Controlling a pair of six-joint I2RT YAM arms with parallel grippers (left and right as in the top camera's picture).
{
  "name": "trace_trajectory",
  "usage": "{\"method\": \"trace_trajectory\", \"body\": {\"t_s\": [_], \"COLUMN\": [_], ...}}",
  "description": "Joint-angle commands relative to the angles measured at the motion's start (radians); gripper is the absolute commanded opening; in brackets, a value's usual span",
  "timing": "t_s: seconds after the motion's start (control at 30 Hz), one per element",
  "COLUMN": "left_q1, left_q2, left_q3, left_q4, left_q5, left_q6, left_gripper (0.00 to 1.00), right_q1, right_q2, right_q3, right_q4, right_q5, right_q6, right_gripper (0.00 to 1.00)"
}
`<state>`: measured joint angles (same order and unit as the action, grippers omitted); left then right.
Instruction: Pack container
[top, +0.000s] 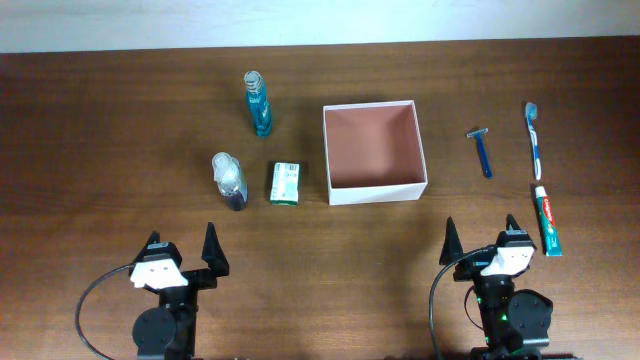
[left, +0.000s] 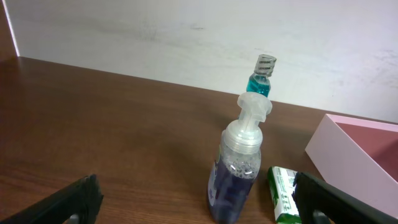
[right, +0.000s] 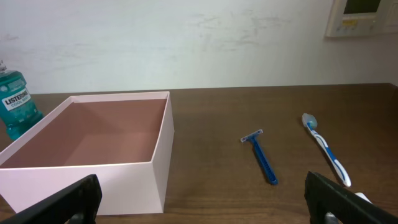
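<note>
Wood desk (top: 100, 120) carries everything. Container (top: 372, 145) sits mid-desk, upright, open top, reddish-brown floor in full view. left jaws and right jaws are both spread wide at the near edge, gripping nothing, well apart from all items. Teal mouthwash bottle (top: 258, 103) is back-left of the container, clear pump bottle (top: 230, 180) front-left. Toothpaste tube (top: 546, 220) and toothbrush (top: 535, 138) lie far right, blue razor (top: 483, 152) between them and the container. Small green box (top: 287, 183) is just beside the container's left wall.
</note>
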<state>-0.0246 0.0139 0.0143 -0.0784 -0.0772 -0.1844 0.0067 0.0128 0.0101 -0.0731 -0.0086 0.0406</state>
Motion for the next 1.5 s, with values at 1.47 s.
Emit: {"method": "trace_trajectory", "body": {"t_s": [1.47], "left_q1": [0.006], "left_q2": [-0.009], "left_q3": [0.000], "left_q4": [0.300], "left_q5": [0.108], "left_q6": [-0.010], "left_gripper": [0.99], "right_q1": [-0.008], "right_q2": [-0.009], "right_q3": [-0.005], "right_q4": [-0.005], "right_q5": [-0.009], "right_q6": [-0.007], "right_gripper": [0.99]}}
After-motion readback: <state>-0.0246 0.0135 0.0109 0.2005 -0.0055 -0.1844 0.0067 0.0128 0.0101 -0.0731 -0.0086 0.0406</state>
